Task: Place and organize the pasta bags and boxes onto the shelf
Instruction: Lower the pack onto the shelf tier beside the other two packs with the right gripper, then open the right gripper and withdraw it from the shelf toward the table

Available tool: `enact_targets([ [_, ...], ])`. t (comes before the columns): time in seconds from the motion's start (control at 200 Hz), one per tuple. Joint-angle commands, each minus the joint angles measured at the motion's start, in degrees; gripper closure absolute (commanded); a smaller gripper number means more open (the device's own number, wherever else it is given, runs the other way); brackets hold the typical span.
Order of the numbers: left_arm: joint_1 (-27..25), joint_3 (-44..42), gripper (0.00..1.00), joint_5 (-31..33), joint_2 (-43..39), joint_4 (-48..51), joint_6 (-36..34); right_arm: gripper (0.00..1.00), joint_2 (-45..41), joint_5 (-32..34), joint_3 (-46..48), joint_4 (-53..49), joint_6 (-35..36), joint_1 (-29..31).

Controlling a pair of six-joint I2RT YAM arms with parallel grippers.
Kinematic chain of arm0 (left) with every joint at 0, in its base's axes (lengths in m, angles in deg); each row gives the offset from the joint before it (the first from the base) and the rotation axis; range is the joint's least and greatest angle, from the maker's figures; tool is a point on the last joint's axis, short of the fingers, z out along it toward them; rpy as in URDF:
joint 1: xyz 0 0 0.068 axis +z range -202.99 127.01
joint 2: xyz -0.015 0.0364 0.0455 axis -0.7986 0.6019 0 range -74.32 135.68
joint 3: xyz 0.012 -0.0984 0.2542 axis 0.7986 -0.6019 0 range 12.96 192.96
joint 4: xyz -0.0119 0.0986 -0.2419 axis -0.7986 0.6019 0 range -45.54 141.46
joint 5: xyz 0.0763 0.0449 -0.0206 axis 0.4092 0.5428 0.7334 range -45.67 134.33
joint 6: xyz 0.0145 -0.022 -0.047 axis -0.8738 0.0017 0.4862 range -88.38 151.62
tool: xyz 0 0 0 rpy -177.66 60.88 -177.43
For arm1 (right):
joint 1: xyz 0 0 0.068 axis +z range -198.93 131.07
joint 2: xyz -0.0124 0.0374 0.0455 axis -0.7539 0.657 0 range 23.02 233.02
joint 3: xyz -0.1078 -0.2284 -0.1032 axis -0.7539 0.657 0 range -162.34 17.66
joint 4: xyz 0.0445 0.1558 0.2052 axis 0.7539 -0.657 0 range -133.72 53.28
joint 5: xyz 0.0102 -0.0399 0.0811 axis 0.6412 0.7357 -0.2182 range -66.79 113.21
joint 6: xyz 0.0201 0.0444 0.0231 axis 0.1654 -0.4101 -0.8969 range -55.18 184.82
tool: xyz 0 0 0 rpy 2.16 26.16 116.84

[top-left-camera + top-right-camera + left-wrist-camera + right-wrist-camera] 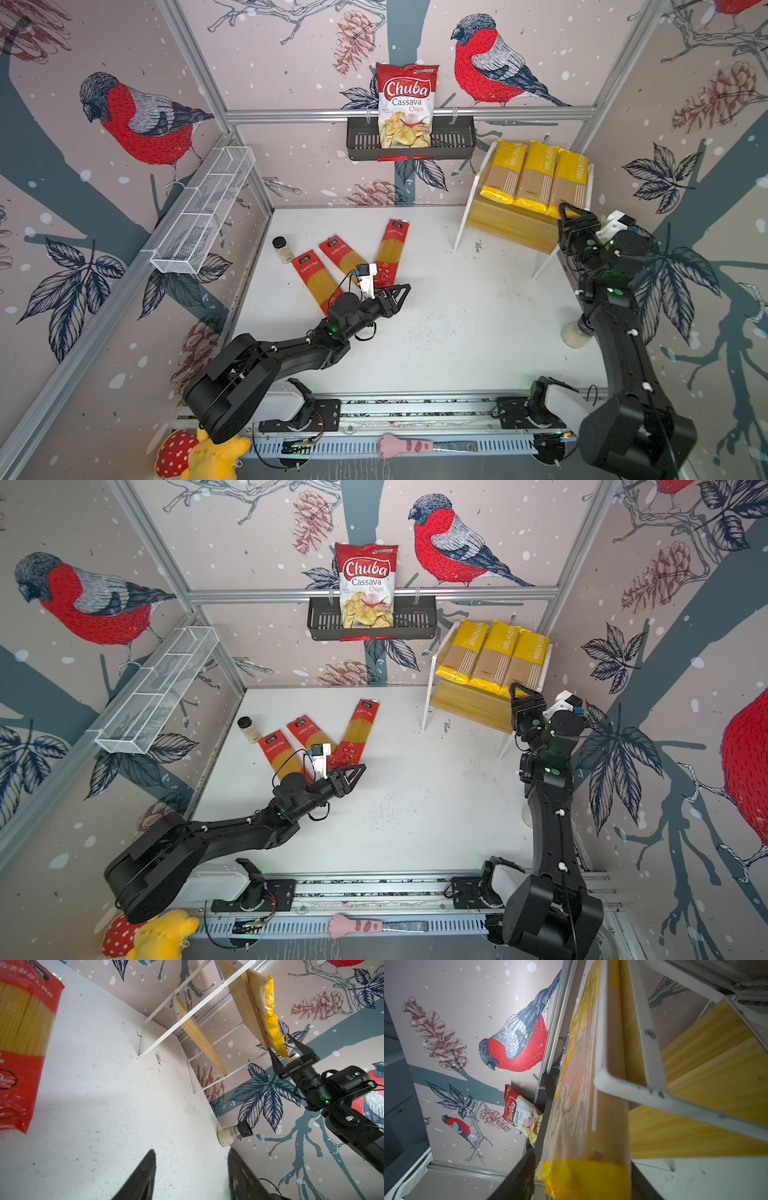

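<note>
Right jaws first: they're spread apart, with the near end of the rightmost yellow packet (569, 183) sitting between them. In the right wrist view there's a sliver of space between one finger (525, 1167) and the wrapper, so it looks loose, not pinched.

That packet lies on the top board of the shelf (511, 230), just beside the right side panel. The middle yellow packet (536, 174) touches it, and the left yellow packet (505, 170) touches that one. All three run front to back, and their near ends poke out past the board's front edge, above the lower board.

Left jaws are open too, with nothing between them. They hover over the white surface (457, 332), right at the near ends of the red packets.

Those three lie flat on the surface, fanned out and well apart from the shelf: left red packet (316, 278), middle red packet (338, 251), right red packet (392, 247). The near ends come together by the left jaws and the far ends splay apart. In both top views the wrist hides the near ends of the middle and right ones.

Other bits:
- A small black-lidded jar (282, 249) stands just beside the left red packet's far end.
- A second jar (232, 1134) sits by the surface's right edge.
- The chips bag (405, 106) stands upright in the black basket (453, 143) on the back rail.
- A white wire basket (203, 212) hangs on the left wall.
</note>
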Motion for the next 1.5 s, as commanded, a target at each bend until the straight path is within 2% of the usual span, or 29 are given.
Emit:
enact_targets([
  [0.0,-0.09,0.35,0.45,-0.79,0.23,-3.64,-0.14,0.47,-0.37,-0.31,-0.02,0.24,0.5,0.1],
  [0.19,-0.18,0.35,0.46,-0.7,0.06,-3.49,-0.09,0.69,1.91,-0.12,-1.09,1.19,0.9,-0.41],
  [0.28,-0.26,0.27,0.45,-0.5,-0.12,-3.22,-0.14,0.75,3.1,-0.31,-2.13,1.59,1.05,-1.11],
  [0.605,-0.26,0.96,0.45,-0.87,0.79,-3.28,-0.28,0.79,5.54,-1.91,-2.32,2.57,1.43,-1.22],
  [0.735,-0.26,0.97,0.45,-0.87,0.54,-3.07,-0.34,0.71,4.48,-1.45,-1.9,2.32,1.51,-1.22],
  [0.831,-0.26,0.97,0.45,-0.79,0.02,-2.55,-0.57,0.53,3.7,-1.54,-1.61,1.41,1.6,-1.09],
  [0.911,-0.27,0.97,0.45,-0.46,-0.51,-1.91,-0.88,0.43,2.42,-1.45,-0.56,0.86,1.36,-0.42],
  [1.066,-0.26,1.4,0.45,-0.08,-1.58,-0.15,-2.02,0.34,-0.68,0.05,0.7,-1.47,2.36,2.76],
  [1.286,-0.26,2.64,0.45,0.59,-3.82,3.78,-4.1,0.23,-5.13,8.87,1.32,-7.01,6.76,14.2],
  [1.496,-0.26,2.62,0.46,2.64,-7.57,8.54,-6.29,0.22,-4.66,13.83,5.71,-4.69,7.2,27.24],
])
